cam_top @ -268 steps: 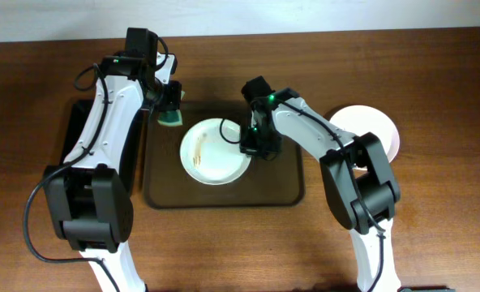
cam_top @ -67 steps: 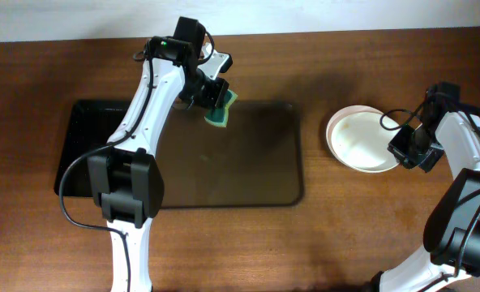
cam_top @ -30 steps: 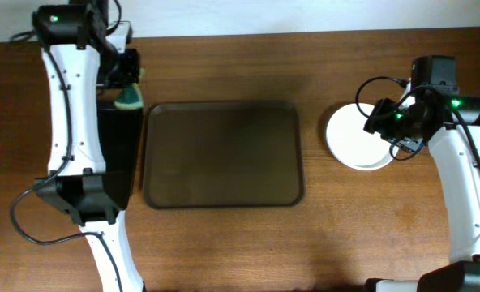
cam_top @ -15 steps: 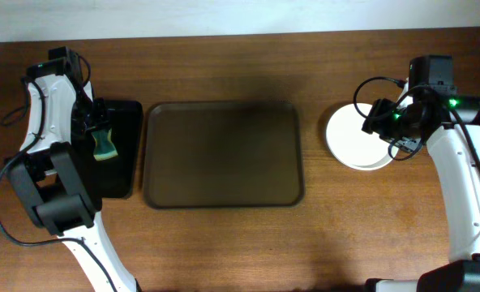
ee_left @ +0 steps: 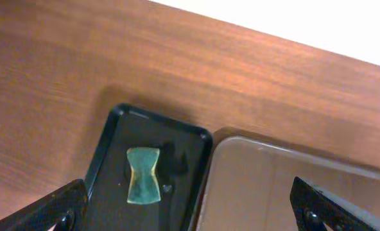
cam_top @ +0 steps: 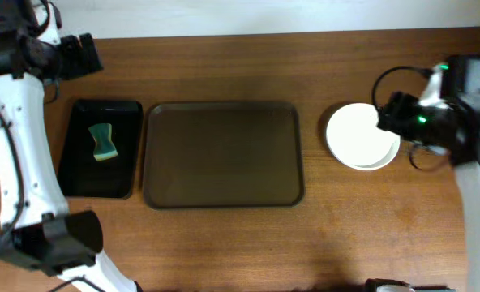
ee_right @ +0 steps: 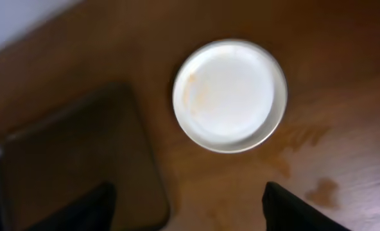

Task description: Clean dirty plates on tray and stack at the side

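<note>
Nearest to us, in the left wrist view, the left gripper (ee_left: 189, 189) is hanging high above the table (ee_left: 61, 77), its jaws spread wide with nothing between them; below it the green sponge (ee_left: 142, 184) is lying flat inside the small black tray (ee_left: 110, 138); that one is sitting just beside the left edge of the brown tray (ee_left: 293, 186).

In the right wrist view we are finding the right gripper (ee_right: 187, 196) open too, jaws wide apart and gripping nothing; beneath it the plates (ee_right: 230, 95) are sitting stacked on the wood, to the right of the brown tray and apart from it; the top plate is showing white with a faint orange smear near its left rim; a second rim is peeking out at the lower right, though we are not managing to count the stack; darker blotches (ee_right: 293, 138) are marking the wood just beside it.

Farther off, from overhead, we are seeing the left gripper over the table's far left corner, beyond the black tray; the right one is hovering over the stack's right rim; farthest, a white wall (cam_top: 224, 15) is running along the table's edge.
</note>
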Available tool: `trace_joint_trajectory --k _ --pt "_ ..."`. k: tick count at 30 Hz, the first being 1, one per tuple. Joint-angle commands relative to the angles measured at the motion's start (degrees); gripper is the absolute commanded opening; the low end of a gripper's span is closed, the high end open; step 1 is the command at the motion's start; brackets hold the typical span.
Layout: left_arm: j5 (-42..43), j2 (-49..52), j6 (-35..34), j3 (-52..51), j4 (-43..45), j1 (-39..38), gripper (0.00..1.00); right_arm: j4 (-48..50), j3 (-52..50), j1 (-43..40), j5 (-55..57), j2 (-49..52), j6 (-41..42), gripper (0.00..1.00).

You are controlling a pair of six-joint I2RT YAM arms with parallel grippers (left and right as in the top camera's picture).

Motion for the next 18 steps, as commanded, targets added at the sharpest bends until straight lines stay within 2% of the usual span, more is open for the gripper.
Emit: trace_joint_trajectory --k 1,4,6,10,18 --pt "0.8 1.5 0.1 -0.3 -1.4 0.2 0.99 -2.4 2.3 0.5 5.1 -8.9 -1.9 0.81" --pt "0.8 1.6 0.1 -0.3 -2.0 0.2 0.99 -4.6 2.3 0.5 5.5 -15.8 -4.9 0.85" --pt "0.8 1.6 0.1 -0.3 -2.0 0.2 0.99 -5.9 2.3 0.5 5.5 -18.7 -4.9 0.98" --pt "0.8 1.6 0.1 -0.3 -2.0 0.2 0.99 -10.0 2.3 0.5 3.3 -21.1 -4.9 0.98" --pt "0.8 1.6 0.1 -0.3 -2.0 0.2 0.99 -10.2 1.4 0.6 3.3 -20.5 -4.9 0.98"
